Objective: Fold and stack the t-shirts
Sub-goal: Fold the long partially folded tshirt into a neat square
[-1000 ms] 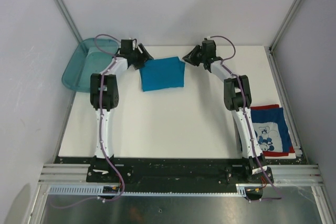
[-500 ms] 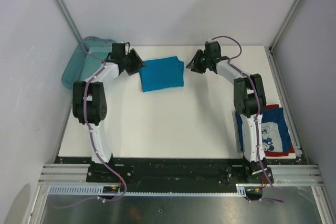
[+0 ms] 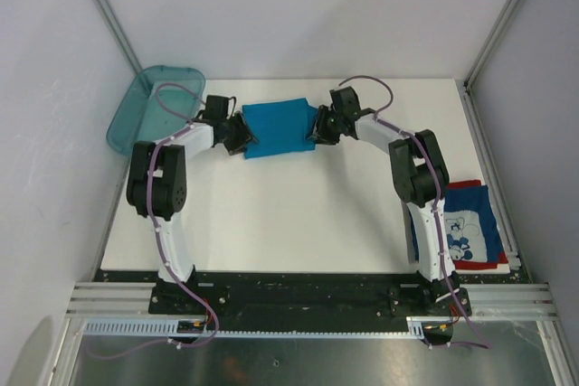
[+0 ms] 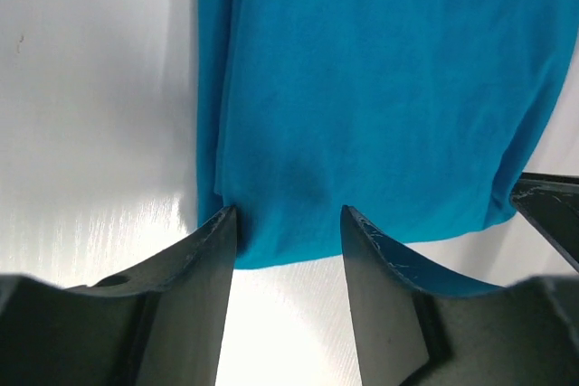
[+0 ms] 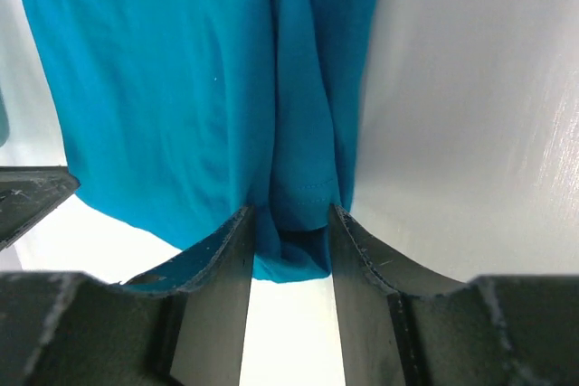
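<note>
The teal-blue t-shirt [image 3: 280, 126] lies folded flat at the back middle of the table. My left gripper [image 3: 242, 136] is open at its left edge. In the left wrist view the two fingertips [image 4: 224, 223] straddle the shirt's edge [image 4: 380, 88], my left gripper [image 4: 288, 223] holding nothing. My right gripper [image 3: 317, 128] is open at the shirt's right edge. In the right wrist view a bunched fold of the shirt [image 5: 298, 178] sits between the fingers [image 5: 237, 228] of my right gripper [image 5: 288, 219], unclamped. The folded dark blue printed shirt [image 3: 469, 226] lies at the front right.
A translucent teal bin [image 3: 140, 115] stands at the back left corner, just behind the left arm. Metal frame rails run along the table's right side [image 3: 493, 169] and front [image 3: 308, 300]. White walls close in the back and sides.
Both grippers have moved toward the front along the teal-blue shirt's left and right edges. The shirt's edges now lie between the open fingers. The shirts have not moved.
</note>
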Tool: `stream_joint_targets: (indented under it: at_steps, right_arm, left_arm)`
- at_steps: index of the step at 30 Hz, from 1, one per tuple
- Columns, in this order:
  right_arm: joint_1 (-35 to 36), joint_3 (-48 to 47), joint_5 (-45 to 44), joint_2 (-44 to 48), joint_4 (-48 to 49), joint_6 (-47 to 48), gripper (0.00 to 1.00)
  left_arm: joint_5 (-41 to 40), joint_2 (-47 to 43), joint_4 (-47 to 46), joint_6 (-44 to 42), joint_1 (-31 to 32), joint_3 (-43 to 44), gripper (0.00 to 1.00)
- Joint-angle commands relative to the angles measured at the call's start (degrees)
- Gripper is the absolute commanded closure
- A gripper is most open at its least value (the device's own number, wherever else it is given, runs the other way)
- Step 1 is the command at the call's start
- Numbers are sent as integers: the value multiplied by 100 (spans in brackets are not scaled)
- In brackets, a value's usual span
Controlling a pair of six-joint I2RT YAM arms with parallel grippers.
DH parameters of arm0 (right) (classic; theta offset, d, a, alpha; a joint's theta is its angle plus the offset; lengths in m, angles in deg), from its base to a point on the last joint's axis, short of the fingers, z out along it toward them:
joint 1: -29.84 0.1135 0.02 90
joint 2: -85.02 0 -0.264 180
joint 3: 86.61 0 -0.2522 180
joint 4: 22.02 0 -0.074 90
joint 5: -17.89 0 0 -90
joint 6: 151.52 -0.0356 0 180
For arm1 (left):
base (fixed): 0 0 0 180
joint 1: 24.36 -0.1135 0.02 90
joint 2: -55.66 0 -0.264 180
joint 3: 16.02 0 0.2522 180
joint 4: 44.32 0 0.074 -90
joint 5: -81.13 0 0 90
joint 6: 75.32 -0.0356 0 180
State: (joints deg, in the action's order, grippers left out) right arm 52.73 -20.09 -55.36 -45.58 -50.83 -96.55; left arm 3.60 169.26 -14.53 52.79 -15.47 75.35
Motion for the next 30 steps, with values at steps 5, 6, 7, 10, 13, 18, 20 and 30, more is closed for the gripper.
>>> stream_joint_targets:
  at_steps: [5, 6, 7, 10, 13, 18, 20, 30]
  right_arm:
    - [67, 2, -319, 53, -169, 125, 62]
    - [58, 43, -351, 84, -189, 126, 63]
    - [40, 117, -381, 130, -177, 127, 63]
    - [-16, 413, -409, 345, -1, 103, 62]
    - [-26, 566, -392, 486, 95, 79, 62]
    - [33, 804, -541, 750, 180, 69, 62]
    - [38, 956, -583, 891, 293, 25, 62]
    - [282, 1140, -823, 1154, 702, 54, 60]
  left_arm:
    - [-146, 209, -96, -52, 52, 57, 51]
    - [-218, 155, -89, -90, 57, 15, 51]
    - [-306, 71, -82, -131, 54, -40, 51]
    - [-513, -139, -59, -264, 29, -178, 51]
    - [-531, -192, -5, -325, 4, -266, 51]
    - [-608, -310, 18, -371, 0, -462, 51]
    - [-610, -364, 22, -393, -23, -517, 51]
    - [-751, -784, 134, -426, -113, -644, 52]
